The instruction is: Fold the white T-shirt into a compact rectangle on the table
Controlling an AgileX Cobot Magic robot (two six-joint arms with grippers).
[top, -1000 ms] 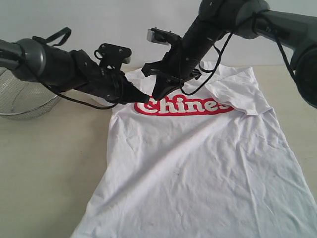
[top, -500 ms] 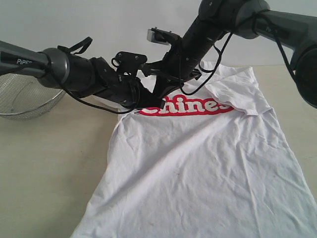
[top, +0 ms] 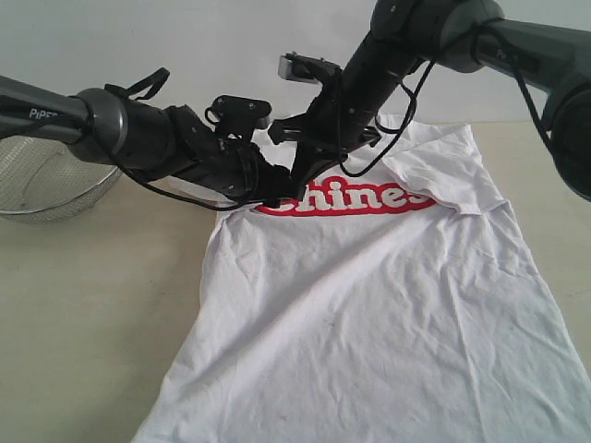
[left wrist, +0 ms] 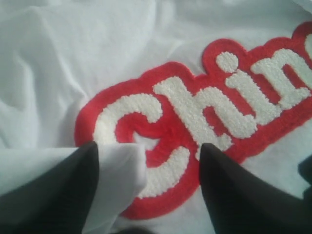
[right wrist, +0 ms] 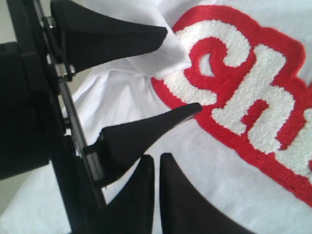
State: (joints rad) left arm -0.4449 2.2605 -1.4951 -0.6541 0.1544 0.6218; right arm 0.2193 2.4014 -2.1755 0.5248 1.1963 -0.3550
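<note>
You see a white T-shirt (top: 369, 305) lying front side up on a pale beige bench (top: 83, 314), hem nearest the exterior camera, mostly flat with soft wrinkles. Red-outlined white lettering (top: 369, 198) crosses the chest. The sleeve (top: 443, 180) on the right is folded inward. A small fold of cloth (left wrist: 122, 161) bunches beside the first letter.

**Dark Arms, Trailing Cables**

The left arm (top: 120, 129) and right arm (top: 517, 41) were dark grey rounded tubes; the left bore pale "PiPER" lettering (top: 48, 113). Black cables (top: 417, 88) looped along both. The left gripper (left wrist: 147, 146) and right gripper (right wrist: 157, 157) had matte black tapering fingers (left wrist: 234, 195).
</note>
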